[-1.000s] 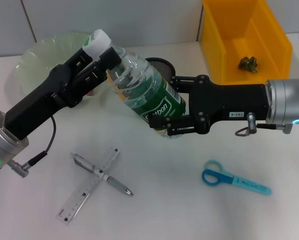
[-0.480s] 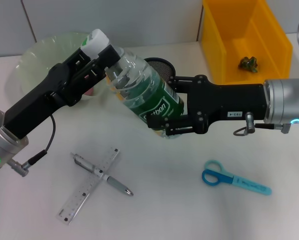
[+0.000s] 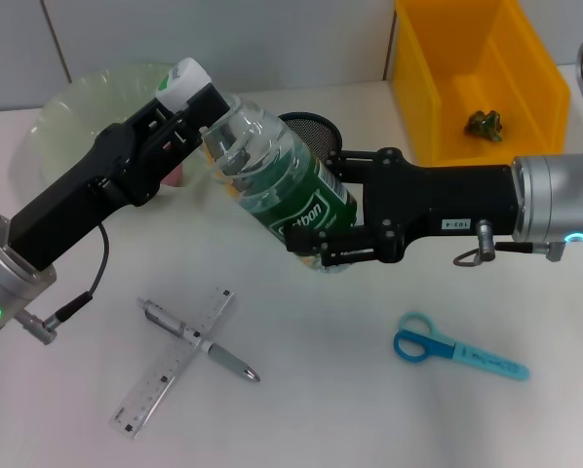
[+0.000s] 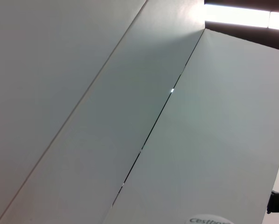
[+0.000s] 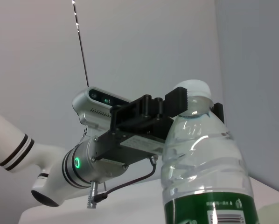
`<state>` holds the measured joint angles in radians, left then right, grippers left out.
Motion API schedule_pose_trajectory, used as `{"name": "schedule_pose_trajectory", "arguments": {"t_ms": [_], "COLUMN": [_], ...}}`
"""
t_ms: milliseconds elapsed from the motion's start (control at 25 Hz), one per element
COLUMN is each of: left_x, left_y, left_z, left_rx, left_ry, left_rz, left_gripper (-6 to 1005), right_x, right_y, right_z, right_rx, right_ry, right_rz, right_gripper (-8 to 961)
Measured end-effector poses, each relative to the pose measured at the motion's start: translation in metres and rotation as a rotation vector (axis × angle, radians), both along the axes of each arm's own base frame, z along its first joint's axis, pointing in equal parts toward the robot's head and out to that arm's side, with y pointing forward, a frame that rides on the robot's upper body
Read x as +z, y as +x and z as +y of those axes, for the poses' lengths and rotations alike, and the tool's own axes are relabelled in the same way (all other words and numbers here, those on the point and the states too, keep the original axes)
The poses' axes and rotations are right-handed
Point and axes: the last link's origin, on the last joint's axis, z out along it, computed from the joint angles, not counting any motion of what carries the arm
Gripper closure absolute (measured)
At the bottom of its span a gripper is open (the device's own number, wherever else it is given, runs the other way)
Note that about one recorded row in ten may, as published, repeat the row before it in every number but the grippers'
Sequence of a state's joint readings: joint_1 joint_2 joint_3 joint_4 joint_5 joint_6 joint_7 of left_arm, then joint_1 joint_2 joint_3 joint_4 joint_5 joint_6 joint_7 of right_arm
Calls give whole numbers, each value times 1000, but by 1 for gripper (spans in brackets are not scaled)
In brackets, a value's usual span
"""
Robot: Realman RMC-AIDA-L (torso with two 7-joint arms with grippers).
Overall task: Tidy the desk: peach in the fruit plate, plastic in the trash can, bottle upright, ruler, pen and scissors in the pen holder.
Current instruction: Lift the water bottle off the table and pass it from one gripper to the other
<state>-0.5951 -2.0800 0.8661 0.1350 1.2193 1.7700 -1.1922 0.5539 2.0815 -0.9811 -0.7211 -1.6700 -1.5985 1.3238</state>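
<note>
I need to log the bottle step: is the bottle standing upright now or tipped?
Tipped. The bottle hangs slanted above the desk, left gripper at its neck, right gripper around its label.

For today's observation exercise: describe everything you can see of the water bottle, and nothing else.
The bottle is clear ribbed plastic with a white cap and a dark green label bearing white lettering and a barcode. It is tilted, cap toward the fruit plate, held above the desk in front of the pen holder. The left pincer clamps its neck just below the cap; the right pincer grips its labelled lower body.
</note>
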Motion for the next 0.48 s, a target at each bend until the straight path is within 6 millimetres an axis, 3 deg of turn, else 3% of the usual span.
{"name": "schedule_pose_trajectory", "arguments": {"t_ms": [160,480], "left_x": [0,-1], "left_y": [0,0], "left_z": [0,0], "left_rx": [3,13], "left_ry": [-1,-4], "left_rz": [-3,-11], "left_gripper": [527,550], "right_x": [-2,-3], "right_y": [0,0], "right_z": [-1,-1], "right_rx": [0,-2], "right_ry": [-8,-14], "right_rz": [-1,0], "right_gripper": [185,185]}}
